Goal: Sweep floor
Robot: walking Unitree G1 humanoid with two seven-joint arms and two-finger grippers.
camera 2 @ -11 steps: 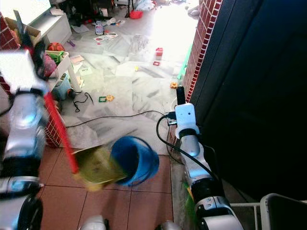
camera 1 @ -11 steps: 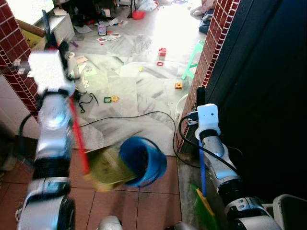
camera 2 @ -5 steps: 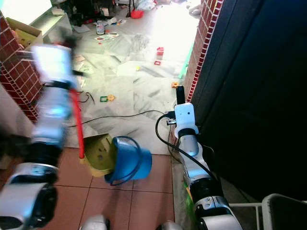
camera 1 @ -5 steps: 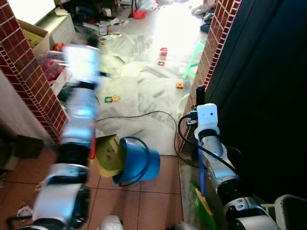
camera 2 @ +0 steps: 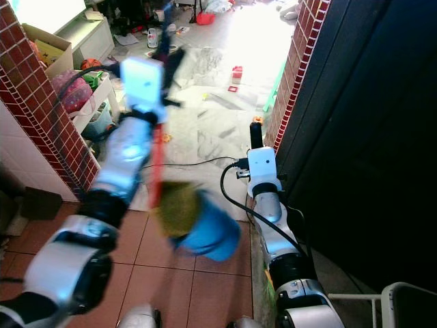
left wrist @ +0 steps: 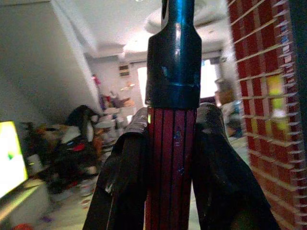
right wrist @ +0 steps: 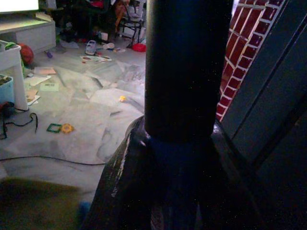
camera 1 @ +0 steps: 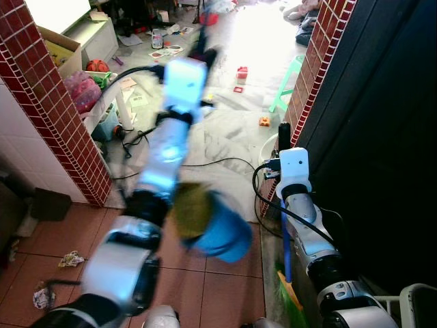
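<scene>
The left gripper (left wrist: 170, 158) is clamped tight around a red handle (left wrist: 171, 163) with a dark blue cap on top. That handle runs down to a yellow-green dustpan (camera 2: 179, 207), and a blue bucket (camera 2: 210, 236) hangs right against the pan. Both are blurry, so the arm looks to be swinging them fast above the brown floor tiles (camera 1: 61, 236).

The right gripper (right wrist: 172, 143) squeezes a blue broom handle (camera 1: 287, 249) low on the robot's right side, close to the red brick wall (camera 1: 313, 75). The green broom head (camera 1: 289, 301) sits by the robot's feet.

I think the step now is carrying the pan and bucket to a dirty spot. Crumpled paper scraps (camera 1: 70, 259) lie on the tiles beside the brick pillar (camera 1: 51, 102), and small toys (camera 1: 263, 121) are scattered farther off on the grey floor.

To do it well, slow the swing so the bucket does not fly off. Set the pan flat on the tiles next to the scraps. Keep clear of the black cable (camera 1: 212, 162) on the floor. Then push the scraps in with short broom strokes.
</scene>
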